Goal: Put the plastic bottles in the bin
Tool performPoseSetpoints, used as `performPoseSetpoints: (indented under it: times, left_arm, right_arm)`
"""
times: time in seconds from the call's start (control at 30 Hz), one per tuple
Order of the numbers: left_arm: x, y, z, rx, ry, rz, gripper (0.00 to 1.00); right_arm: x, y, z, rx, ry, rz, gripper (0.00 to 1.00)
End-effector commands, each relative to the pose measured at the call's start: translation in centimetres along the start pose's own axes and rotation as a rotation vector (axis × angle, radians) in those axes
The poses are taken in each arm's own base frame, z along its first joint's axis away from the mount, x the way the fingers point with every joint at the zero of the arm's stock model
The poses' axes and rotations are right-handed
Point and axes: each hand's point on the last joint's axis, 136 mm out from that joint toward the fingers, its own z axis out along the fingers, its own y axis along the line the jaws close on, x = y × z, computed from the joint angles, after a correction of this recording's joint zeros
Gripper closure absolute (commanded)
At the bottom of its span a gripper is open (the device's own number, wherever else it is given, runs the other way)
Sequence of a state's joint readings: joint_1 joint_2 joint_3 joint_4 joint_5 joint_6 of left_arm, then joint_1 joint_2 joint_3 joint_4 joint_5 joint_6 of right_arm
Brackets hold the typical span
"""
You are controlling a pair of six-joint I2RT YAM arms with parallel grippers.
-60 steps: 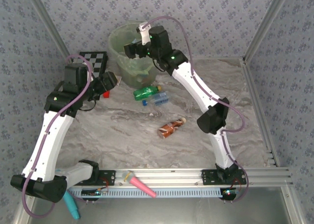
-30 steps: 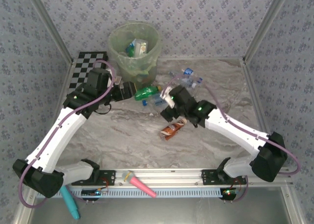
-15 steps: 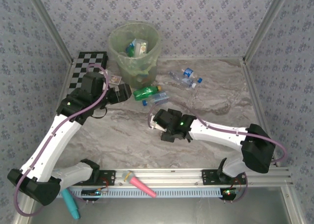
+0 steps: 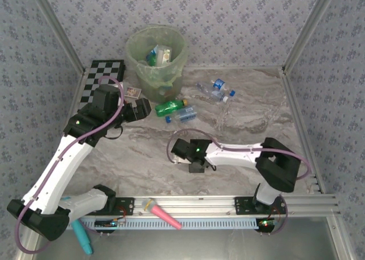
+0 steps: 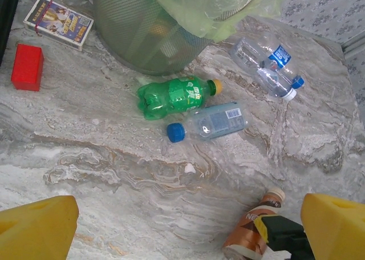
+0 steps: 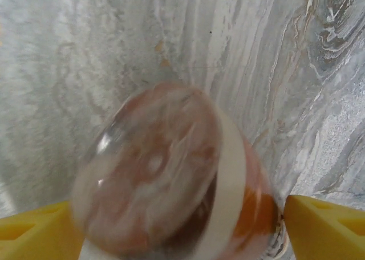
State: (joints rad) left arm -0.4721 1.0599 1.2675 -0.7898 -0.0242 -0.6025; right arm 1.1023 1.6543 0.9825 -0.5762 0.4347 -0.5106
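Brown bottle (image 6: 165,174): seen end-on from the right wrist, blurred, with a clear rounded base, reddish-brown and orange body and a white band. From the left wrist it lies on its side in the middle of the desk (image 4: 142,151), showing a cream cap and a brown-and-orange label.

Right pincer (image 4: 194,157) is low over this bottle, one yellow finger (image 6: 325,223) on either side of it. Whether the pads press on it, cannot tell.

Green bottle (image 5: 177,96): crumpled, yellow cap, on its side just on the near side of the bin (image 4: 137,46). Clear bottle (image 5: 208,123) with a blue cap and pale blue label lies just beside it, nearer the desk's middle. More clear bottles (image 4: 217,90) with blue labels and caps lie near the far edge, right of the bin; count unclear.

Bin: pale green, translucent, bag-lined, at the far edge toward the far-left corner. Bottles show inside it, with blue and pale labels.

Left pincer (image 4: 140,109) hovers left of the green bottle, fingers spread wide, nothing between them.

Red block (image 5: 27,66) and small card box (image 5: 59,21) lie left of the bin, beside the chessboard (image 4: 100,77).
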Motion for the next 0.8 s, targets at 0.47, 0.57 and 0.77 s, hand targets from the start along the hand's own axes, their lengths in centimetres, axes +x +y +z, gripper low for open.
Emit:
performPoseSetpoints:
  times: [0.47, 0.57, 0.77]
  left_arm:
    - [-0.7, 0.7, -1.5, -0.005, -0.042, -0.011, 0.00]
    - [-0.8, 0.7, -1.5, -0.002, -0.045, -0.016, 0.00]
    - [-1.2, 0.5, -1.5, 0.002, -0.053, -0.018, 0.00]
  right_arm:
    - [-1.6, -2.8, 0.6, 0.082, 0.080, 0.005, 0.51]
    - [-1.8, -4.3, -0.5, 0.115, 0.053, 0.043, 0.50]
    - [-3.0, -10.1, -4.7, 0.177, -0.062, 0.210, 0.49]
